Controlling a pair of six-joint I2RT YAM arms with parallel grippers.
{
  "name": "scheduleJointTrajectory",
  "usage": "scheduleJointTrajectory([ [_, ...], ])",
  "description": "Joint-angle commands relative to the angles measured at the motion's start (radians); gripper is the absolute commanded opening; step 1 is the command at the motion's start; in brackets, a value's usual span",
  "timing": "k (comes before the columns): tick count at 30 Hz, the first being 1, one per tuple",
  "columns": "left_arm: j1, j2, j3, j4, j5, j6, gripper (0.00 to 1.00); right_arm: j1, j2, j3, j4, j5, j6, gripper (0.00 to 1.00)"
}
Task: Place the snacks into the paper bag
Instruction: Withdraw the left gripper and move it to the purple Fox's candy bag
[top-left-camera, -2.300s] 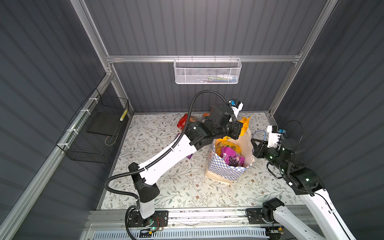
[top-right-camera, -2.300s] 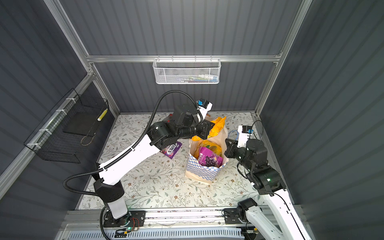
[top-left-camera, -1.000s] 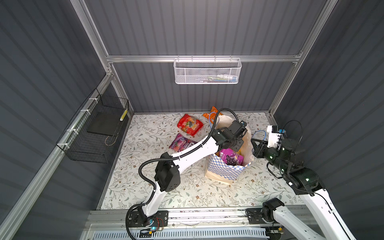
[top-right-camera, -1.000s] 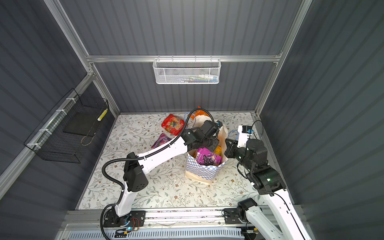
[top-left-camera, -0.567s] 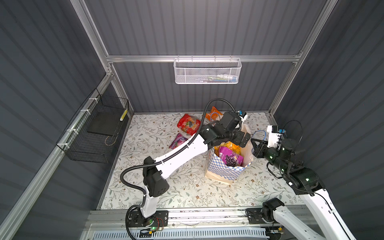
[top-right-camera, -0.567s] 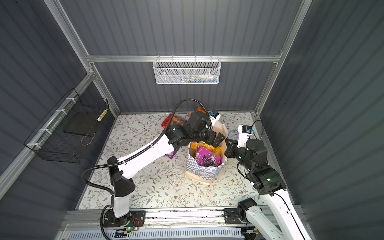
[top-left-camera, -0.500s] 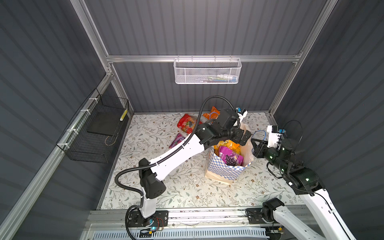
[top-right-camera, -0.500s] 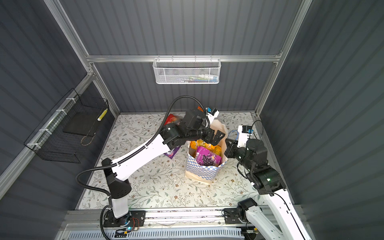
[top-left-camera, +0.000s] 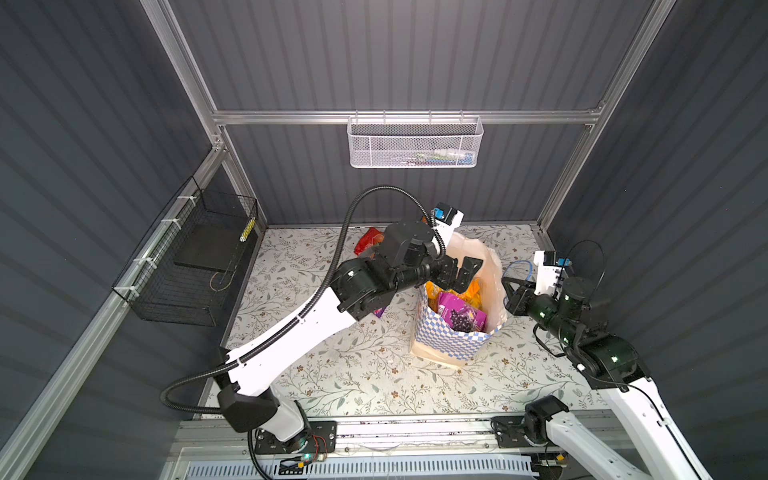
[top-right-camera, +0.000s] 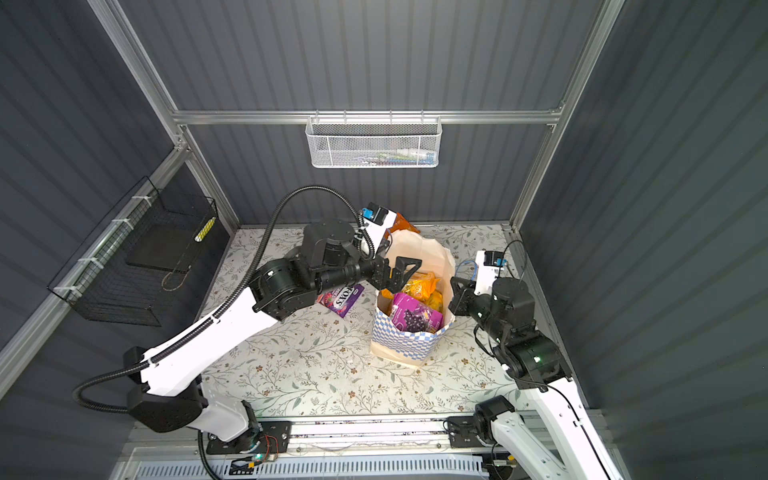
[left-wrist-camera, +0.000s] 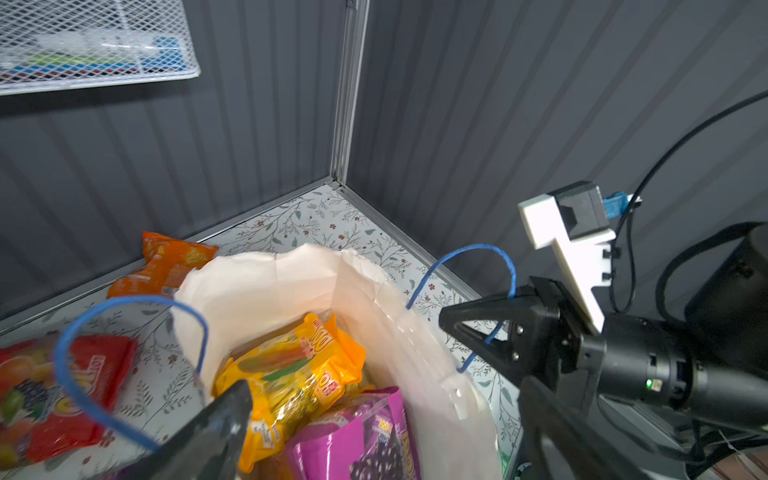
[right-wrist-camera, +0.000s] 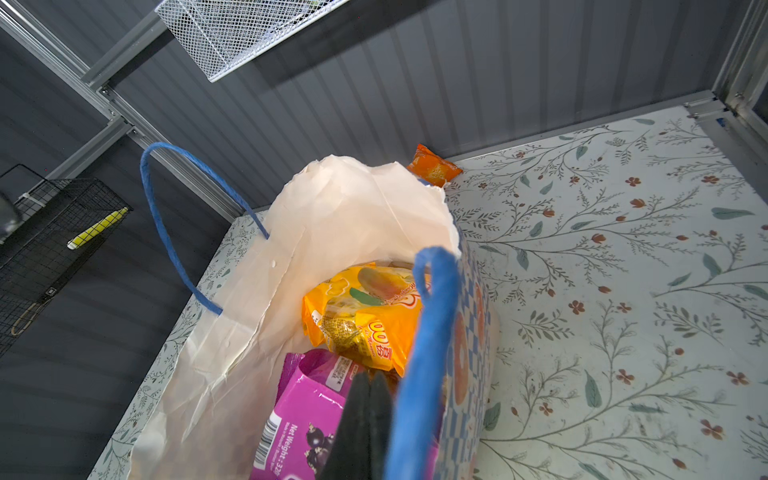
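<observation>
Risen out of the tall white paper bag with blue-and-white checkered band (top-left-camera: 451, 340) since a second ago, left gripper (top-left-camera: 464, 273) now above the mouth, jaws spread wide, holding nothing. Right gripper (right-wrist-camera: 368, 386) unchanged at the bag's right rim, jaws pressed together beside a thin blue cord handle (right-wrist-camera: 432, 332); any pinch on the paper not clear. Inside the bag: glossy yellow-orange plastic packet (top-right-camera: 422, 289) and purple grape packet (top-right-camera: 415, 318). Out on the floral-patterned table (top-left-camera: 374, 365): red packet (top-left-camera: 363, 245), small orange packet (top-right-camera: 403, 222) behind the bag, purple-pink "FOX'S" packet (top-right-camera: 343, 299) to its left.
</observation>
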Motion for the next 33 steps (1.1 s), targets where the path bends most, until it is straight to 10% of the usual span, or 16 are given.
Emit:
scheduleJointTrajectory([
  [1, 0.003, -0.094, -0.064, 0.029, -0.114, -0.024, 1.0, -0.001, 0.0, -0.009, 0.001, 0.002, -0.009, 0.0],
  [7, 0.062, -0.181, -0.185, -0.061, -0.258, -0.132, 1.0, -0.001, 0.0, -0.009, 0.001, -0.001, -0.009, 0.0],
  [20, 0.728, -0.102, -0.646, 0.111, 0.313, -0.361, 1.0, -0.001, 0.004, -0.011, 0.005, -0.005, -0.008, 0.0],
  [33, 0.87, 0.213, -0.579, 0.088, 0.278, -0.22, 0.95, -0.002, 0.002, -0.011, 0.006, -0.012, -0.008, 0.0],
])
